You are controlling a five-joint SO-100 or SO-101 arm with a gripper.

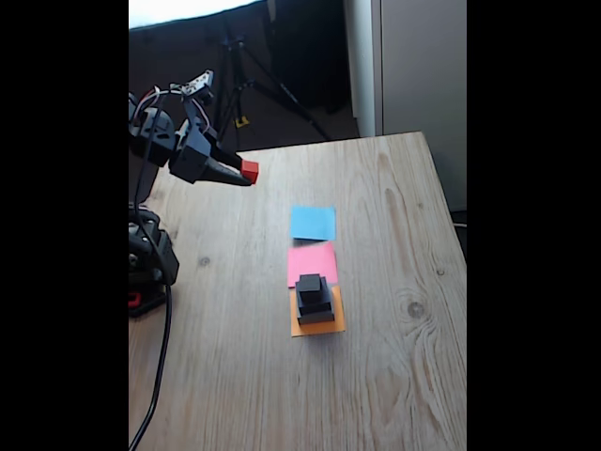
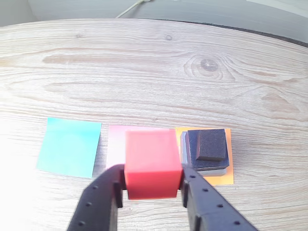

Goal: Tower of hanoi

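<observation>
Gripper: clamped on the red cube, raised above the table.
Black blocks: three stacked on the orange square.
Hidden: cube covers most of the pink square; finger bases cut off below.

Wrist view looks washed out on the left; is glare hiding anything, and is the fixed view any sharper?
Wrist view: glare bleaches the table at lower left and pales the pink square; the red cube in the gripper is blurred and paled, but the black stack stays crisp. Fixed view: softer, with black side bars and a blown-out top; stack detail is murky.
</observation>
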